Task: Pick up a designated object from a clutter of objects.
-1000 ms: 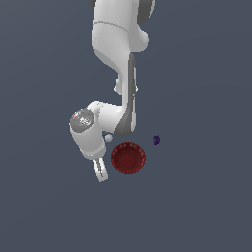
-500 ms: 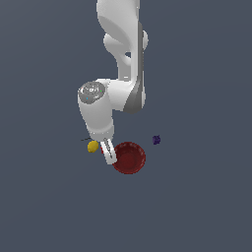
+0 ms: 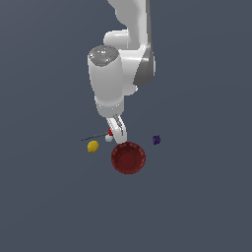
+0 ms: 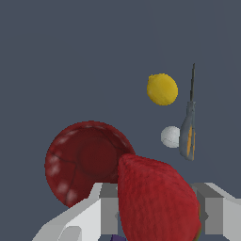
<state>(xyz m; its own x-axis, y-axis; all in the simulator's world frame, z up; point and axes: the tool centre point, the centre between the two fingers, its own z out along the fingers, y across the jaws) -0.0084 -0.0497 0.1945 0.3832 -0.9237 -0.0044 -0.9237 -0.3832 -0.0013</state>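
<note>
Hanging low over the clutter, the white arm (image 3: 120, 74) points its gripper (image 3: 117, 129) straight down at the grey floor (image 3: 197, 197), and the strawberry (image 4: 157, 197) sits right in the middle of it. The wrist view fills up with that red fruit: it bulges between the two grey fingers (image 4: 214, 212), one on each side, and hides most of the gap. The fingers look set against its flanks, so the claw appears to be pinching the strawberry, though the actual contact surfaces are hidden behind the fruit. In the exterior view only a small sliver of red peeks out beside the white fingers, just above the rim of the bowl.

The dark-red bowl (image 3: 128, 157) lies just beside the fingertips, open side up, toward the near side of the exterior view. The white ball (image 3: 109, 138) sits close to the fingers on the exterior view's left, and the yellow lemon (image 3: 92, 146) lies a little farther out that same way. The thin dark stick (image 3: 93, 137) stretches along the floor from near the ball out to the exterior view's left, passing behind the lemon. The purple blob (image 3: 156, 140) rests on its own off to the exterior view's right, apart from the bowl.
</note>
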